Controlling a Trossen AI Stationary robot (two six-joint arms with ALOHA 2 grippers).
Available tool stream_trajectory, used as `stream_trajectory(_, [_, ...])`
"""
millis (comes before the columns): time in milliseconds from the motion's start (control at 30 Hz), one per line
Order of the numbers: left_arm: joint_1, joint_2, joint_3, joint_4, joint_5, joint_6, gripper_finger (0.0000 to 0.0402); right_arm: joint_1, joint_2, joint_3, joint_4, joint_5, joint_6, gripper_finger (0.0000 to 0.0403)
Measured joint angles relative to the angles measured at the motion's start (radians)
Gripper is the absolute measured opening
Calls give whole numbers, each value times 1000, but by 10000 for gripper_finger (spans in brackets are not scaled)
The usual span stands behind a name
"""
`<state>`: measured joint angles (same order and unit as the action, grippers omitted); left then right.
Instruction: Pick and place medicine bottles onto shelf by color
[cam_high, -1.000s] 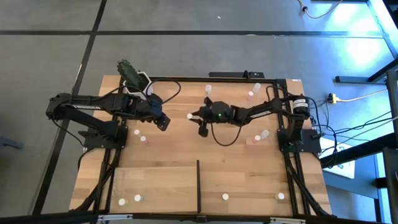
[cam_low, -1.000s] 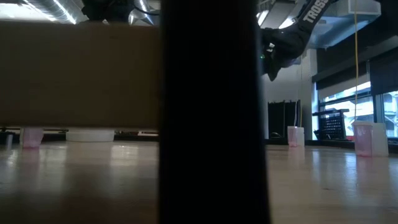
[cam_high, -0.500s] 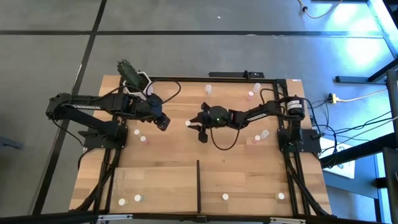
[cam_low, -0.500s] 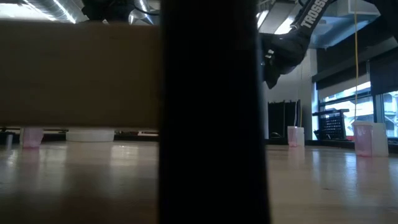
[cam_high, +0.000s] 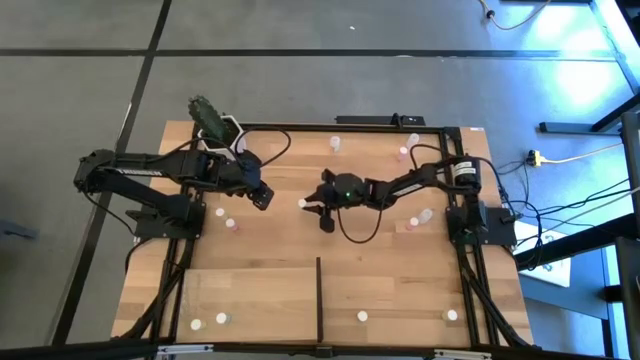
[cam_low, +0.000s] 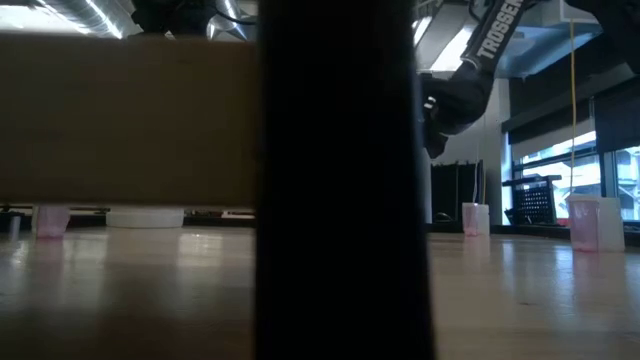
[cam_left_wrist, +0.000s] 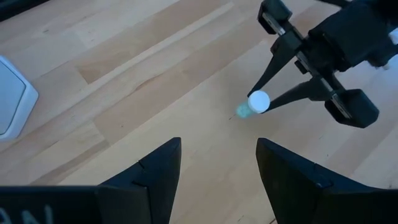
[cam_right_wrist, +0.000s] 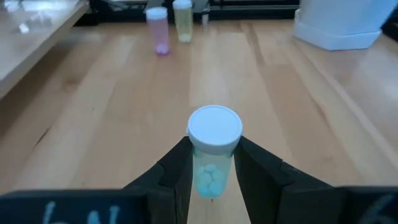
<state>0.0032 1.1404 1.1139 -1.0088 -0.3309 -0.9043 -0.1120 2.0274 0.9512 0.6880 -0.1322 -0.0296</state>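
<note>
Right gripper (cam_right_wrist: 211, 171) fingers clamp the small pale-green medicine bottle with round white cap (cam_right_wrist: 213, 149) upright mid-bench; light-wood shelf (cam_high: 250, 295) lies nearer; left gripper (cam_high: 262, 197) fingers released, idle just left

Bottle (cam_right_wrist: 213, 152) between right end effector (cam_right_wrist: 211, 171) fingers

The pale wooden tabletop (cam_high: 380, 270) is evenly lit from above. In the low view, bright windows (cam_low: 600, 165) are seen beyond, while a broad black upright divider (cam_low: 340, 180) is rendered dark and blurred.
</note>
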Motion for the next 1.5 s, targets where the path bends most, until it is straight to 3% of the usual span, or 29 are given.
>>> stream_trajectory(733, [0, 0, 0, 0, 0, 0, 202, -1, 46, 1, 21, -1, -5, 116])
stream_trajectory(1233, [-1, 0, 0, 0, 0, 0, 202, -2, 46, 1, 27, 8, -2, 205])
stream_trajectory(1500, [0, 0, 0, 0, 16, 64, 202, -4, 46, 1, 27, 7, 47, 214])
